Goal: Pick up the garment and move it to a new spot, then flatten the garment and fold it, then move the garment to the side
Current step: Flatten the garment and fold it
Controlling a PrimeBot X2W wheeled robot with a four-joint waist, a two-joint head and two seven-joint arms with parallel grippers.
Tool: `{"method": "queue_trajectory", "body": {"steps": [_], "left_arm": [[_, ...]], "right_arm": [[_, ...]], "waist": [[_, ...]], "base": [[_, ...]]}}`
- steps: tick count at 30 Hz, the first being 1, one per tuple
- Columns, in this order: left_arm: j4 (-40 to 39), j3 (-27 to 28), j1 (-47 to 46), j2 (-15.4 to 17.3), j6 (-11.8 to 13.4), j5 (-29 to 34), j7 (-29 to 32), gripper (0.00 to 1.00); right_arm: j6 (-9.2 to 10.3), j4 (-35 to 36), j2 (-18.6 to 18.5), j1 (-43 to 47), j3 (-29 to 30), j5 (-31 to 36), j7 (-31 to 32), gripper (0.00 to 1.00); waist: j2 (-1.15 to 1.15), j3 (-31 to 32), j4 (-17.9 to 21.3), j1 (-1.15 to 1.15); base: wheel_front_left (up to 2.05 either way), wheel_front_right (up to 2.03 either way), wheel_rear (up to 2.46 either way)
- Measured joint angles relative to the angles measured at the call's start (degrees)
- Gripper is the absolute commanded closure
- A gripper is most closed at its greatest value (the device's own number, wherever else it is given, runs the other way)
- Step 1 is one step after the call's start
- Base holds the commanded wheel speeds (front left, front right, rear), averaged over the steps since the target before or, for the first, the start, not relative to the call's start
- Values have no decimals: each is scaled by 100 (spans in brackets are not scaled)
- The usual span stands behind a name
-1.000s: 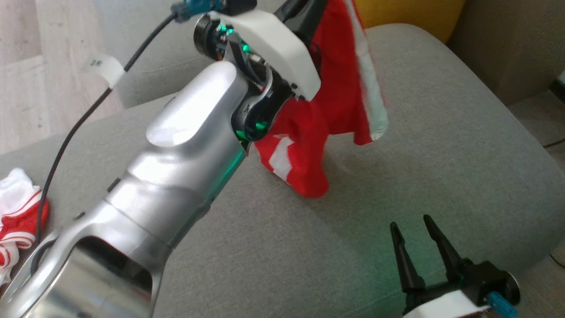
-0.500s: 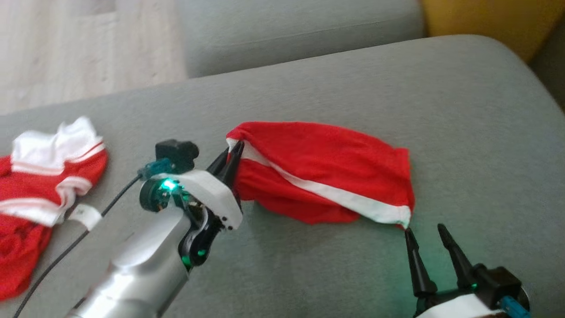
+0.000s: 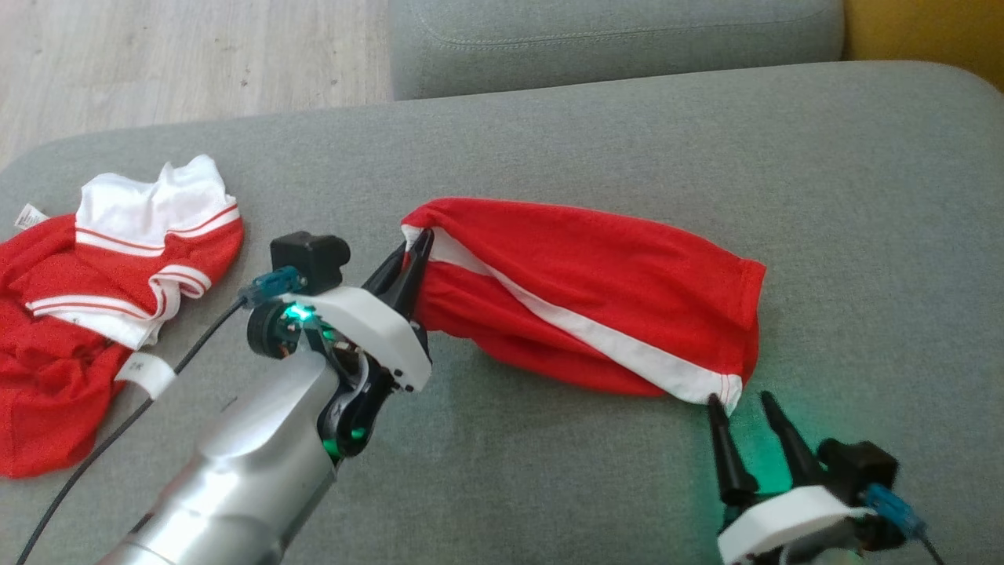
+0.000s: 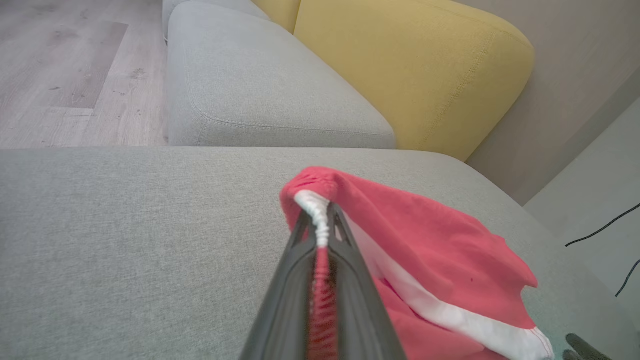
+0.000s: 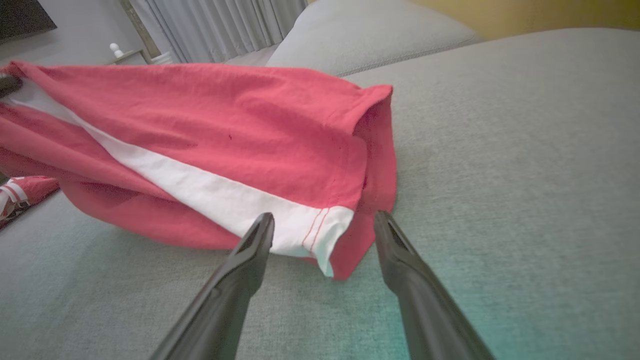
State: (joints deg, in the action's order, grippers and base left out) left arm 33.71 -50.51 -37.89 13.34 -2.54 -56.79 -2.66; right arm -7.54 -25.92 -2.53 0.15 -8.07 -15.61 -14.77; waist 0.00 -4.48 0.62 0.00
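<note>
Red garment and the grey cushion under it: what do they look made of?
Red garment: thin matte knit, probably a synthetic sports fabric; it sags in soft folds. Grey cushion: matte woven upholstery cloth, judging by its fine flecked weave.

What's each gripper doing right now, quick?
Left gripper: closed on the red fabric garment with the white stripe.
Right gripper: open, holding nothing, beside that garment's striped corner.
</note>
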Motion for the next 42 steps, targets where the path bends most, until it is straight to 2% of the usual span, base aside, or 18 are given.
{"method": "queue_trajectory", "body": {"steps": [5, 6, 8, 9, 14, 20, 24, 28, 35, 38, 42], "left_arm": [[78, -2, -90, -52, -43, -1, -2, 100], [88, -3, -90, -63, -53, -1, -1, 100], [111, -8, -92, -88, -56, -1, -1, 100], [123, -10, -95, -98, -57, -1, -1, 100], [167, -78, -160, -98, -114, 43, -11, 100], [197, -98, -410, -26, -158, 166, -220, 100], [298, -19, -1136, 14, -157, 343, -222, 100], [420, 130, -2305, -22, -205, 576, -301, 100], [889, 576, -4540, -378, -199, 1184, -1083, 100], [1053, 870, -5010, -513, -200, 1383, -1211, 100], [893, 1268, -4835, -550, -309, 1689, -1211, 100]], "right_arm": [[0, -489, -5, -277, -288, -189, 0, 0], [0, -539, -4, -314, -325, -224, 0, 22], [0, -649, -5, -378, -407, -314, 0, 71], [0, -703, -7, -410, -459, -336, 0, 100], [0, -713, -5, -549, -556, -343, 1, 100], [0, 299, -43, -970, 2, -76, 14, 100], [0, 678, -352, -2115, 258, 84, 14, 100], [0, 593, -944, -3677, 285, 205, 13, 100], [0, 243, -1796, -6529, 330, 190, 7, 100], [0, 266, -1957, -7141, 303, 190, -14, 100], [0, 290, -1998, -7128, 191, 136, -18, 100]], "waist": [[0, -3, -39, 0], [0, -9, -46, 0], [0, -26, -59, 0], [0, -33, -65, 0], [0, -32, -75, 0], [0, -127, -29, 0], [0, -343, -1, 0], [0, -696, 1, 0], [0, -1585, -5, 2], [0, -1906, -5, 2], [0, -2163, -6, 2]], "base": [[0, 0, 0], [0, 0, 0], [0, 0, 0], [0, 0, 0], [0, 0, 0], [0, 0, 0], [0, 0, 0], [0, 0, 0], [0, 0, 0], [0, 0, 0], [0, 0, 0]]}}
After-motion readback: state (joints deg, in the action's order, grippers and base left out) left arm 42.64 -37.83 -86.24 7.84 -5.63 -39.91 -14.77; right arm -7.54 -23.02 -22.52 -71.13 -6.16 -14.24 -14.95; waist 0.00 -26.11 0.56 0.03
